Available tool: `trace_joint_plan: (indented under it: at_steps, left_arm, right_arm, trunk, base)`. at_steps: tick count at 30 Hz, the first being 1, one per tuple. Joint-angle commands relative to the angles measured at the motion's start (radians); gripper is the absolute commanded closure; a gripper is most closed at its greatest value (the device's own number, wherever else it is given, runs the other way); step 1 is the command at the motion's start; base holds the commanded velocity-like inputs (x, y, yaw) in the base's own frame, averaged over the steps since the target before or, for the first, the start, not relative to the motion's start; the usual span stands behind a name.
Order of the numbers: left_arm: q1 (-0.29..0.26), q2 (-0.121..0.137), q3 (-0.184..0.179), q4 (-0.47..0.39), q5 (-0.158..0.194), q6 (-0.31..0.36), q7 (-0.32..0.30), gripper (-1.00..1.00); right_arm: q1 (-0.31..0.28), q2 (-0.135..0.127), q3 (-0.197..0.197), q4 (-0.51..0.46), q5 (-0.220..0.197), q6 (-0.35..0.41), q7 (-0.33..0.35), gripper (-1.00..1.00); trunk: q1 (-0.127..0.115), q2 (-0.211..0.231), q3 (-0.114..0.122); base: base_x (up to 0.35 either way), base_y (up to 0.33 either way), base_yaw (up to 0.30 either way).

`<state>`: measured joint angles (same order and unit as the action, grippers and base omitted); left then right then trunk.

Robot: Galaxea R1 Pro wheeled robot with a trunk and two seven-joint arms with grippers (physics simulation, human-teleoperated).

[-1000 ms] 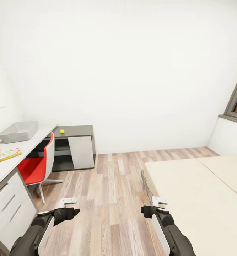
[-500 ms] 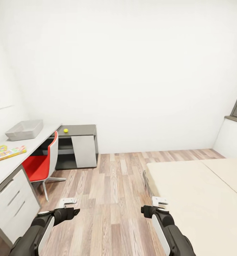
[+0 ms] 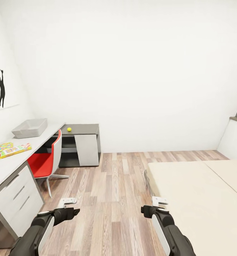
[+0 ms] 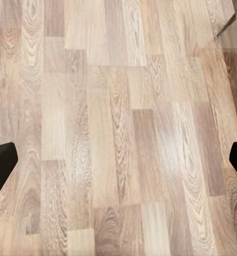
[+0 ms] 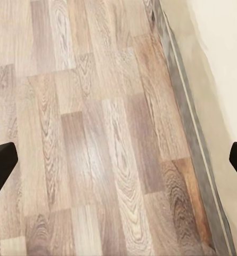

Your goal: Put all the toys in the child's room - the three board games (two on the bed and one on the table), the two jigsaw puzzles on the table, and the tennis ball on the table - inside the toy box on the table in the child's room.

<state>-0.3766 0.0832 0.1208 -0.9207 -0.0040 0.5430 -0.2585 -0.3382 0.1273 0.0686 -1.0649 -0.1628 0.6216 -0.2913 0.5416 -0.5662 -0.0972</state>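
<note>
Toys are lying on the counter (image 3: 4,170) near the bin (image 3: 29,128), so both empty, spread-open fingers (image 4: 1,165) should be nearing it squarely.

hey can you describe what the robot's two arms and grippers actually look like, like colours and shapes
Both arms are rounded black shells with a long white panel set into the forearm. Each narrows to a dark wrist with a small white bracket-like part beside a black gripper at its end: the left gripper and the right gripper. In the wrist views the fingertips look plain black and blunt. No cables or markings can be made out.
</note>
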Motion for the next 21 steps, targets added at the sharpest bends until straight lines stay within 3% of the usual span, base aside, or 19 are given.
trace_joint_plan:
  at_steps: [1,21]
  left_arm:
    - [-0.001,0.0,0.002,-0.001,-0.001,0.006,-0.005,-1.0]
    - [-0.001,0.0,0.002,-0.001,-0.001,0.006,-0.005,-1.0]
  right_arm:
    - [-0.001,0.0,0.002,-0.001,-0.011,0.003,-0.01,-1.0]
    - [-0.001,0.0,0.002,-0.001,-0.011,0.003,-0.009,-1.0]
  trunk:
    - [0.0,-0.002,-0.002]
    - [0.0,-0.002,-0.002]
  base:
    - [-0.004,-0.005,0.004]
    - [-0.001,-0.082,0.001]
